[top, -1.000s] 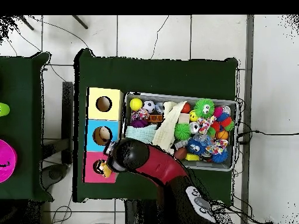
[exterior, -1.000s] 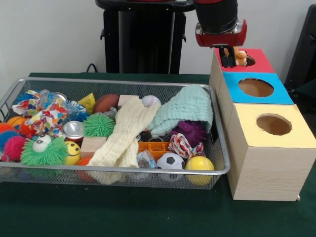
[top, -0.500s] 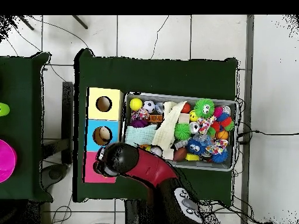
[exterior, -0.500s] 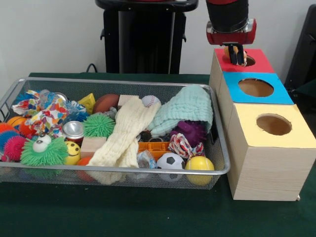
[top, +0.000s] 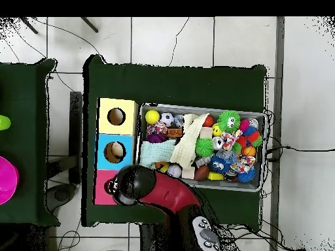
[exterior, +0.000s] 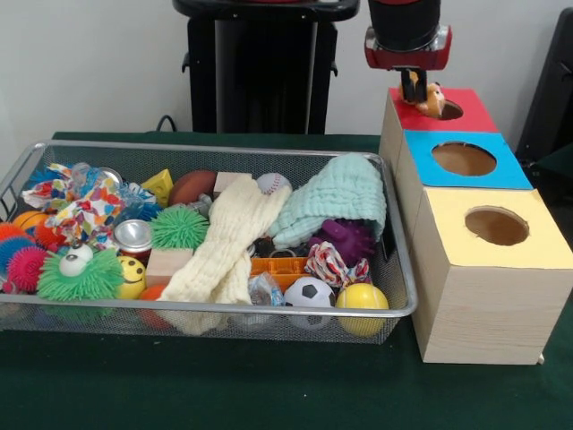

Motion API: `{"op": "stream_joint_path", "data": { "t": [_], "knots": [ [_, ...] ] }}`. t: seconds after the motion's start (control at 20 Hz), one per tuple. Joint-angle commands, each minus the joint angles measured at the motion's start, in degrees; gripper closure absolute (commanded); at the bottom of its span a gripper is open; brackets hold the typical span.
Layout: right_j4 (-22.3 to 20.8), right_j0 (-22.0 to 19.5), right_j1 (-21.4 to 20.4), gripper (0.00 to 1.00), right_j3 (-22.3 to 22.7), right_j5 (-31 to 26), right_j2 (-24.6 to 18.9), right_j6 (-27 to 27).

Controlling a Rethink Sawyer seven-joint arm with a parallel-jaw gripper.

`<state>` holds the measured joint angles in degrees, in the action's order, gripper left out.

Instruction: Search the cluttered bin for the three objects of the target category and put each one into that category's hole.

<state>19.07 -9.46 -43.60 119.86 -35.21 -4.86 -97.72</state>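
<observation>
I've got the gripper (exterior: 414, 90) parked over the red box (exterior: 470, 115), fingers closed on a small orange-brown toy (exterior: 434, 98) — looks like a little stuffed animal, can't make out more than that. The toy hangs right at the fingertips, just at the near rim of the red hole (exterior: 450, 109), not yet inside it as far as I can tell. It's held down at lid level, so it needs to be over the hole to drop clean through the opening rather than catch on the edge. From overhead the arm (top: 157, 189) covers the red box's hole partly, so that view confirms the alignment only roughly. Below and to the side of the gripper sit the blue box (exterior: 466, 159) and the yellow box (exterior: 494, 227), both holes open and unused for this item. The wire bin (exterior: 401, 269) is further off to the gripper's side, still full of clutter — balls, cloths, spiky toys — so my guess is more targets are left to dig for. Next call: nudge slightly toward the hole centre, then release.
</observation>
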Motion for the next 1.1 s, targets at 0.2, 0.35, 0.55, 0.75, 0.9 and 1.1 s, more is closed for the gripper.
{"op": "stream_joint_path", "data": {
  "t": [0.2,0.35,0.55,0.75,0.9,1.1],
  "knots": [
    [-5.6,0.7,1.5,1.00,-3.8,-1.4,7.3,-10.2],
    [-5.4,0.6,1.7,1.00,-3.4,0.3,7.4,-10.0],
    [-3.7,0.3,1.3,1.00,-2.6,2.0,6.4,-10.2],
    [-4.1,1.4,0.5,1.00,-3.2,-2.5,7.7,-11.0],
    [-3.1,1.7,0.6,1.00,-1.6,-3.8,7.6,-11.8],
    [-0.6,1.7,0.6,1.00,0.7,-3.1,6.2,-12.7]
  ]
}}
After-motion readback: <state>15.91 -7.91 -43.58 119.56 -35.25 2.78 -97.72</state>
